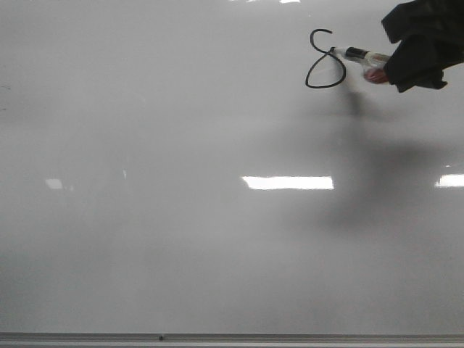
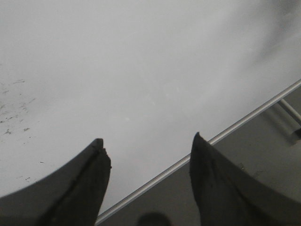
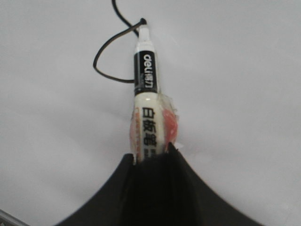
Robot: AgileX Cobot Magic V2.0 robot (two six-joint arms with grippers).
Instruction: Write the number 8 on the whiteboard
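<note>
**Marker on the board, the figure half drawn**

The right hand [image 1: 388, 69] is seen in the upper right of the front view, pinched tight on a whiteboard marker [image 1: 359, 55] with a black band and a white barrel. The marker is held slanted, its tip pressed to the whiteboard [image 1: 181, 239] right where the black line crosses itself. The number 8 [image 1: 323, 61] is seen there in the upper right of the frame: the lower loop is closed and wide, while the upper part is only an open hook curling over the top. In the right wrist view the same marker [image 3: 146, 89] is gripped between the dark fingers [image 3: 117, 197], the tip set on the drawn line [image 3: 110, 61], and something pinkish is wrapped against the barrel.

The left hand [image 2: 148, 146] is shown in its wrist view spread wide, nothing between its fingers [image 2: 89, 174], held over the board's grey metal edge strip [image 2: 225, 132]. Faint dark specks are noted on the board surface at the left of that view. Bright light reflections [image 1: 288, 183] are laid across the middle of the front view.
</note>
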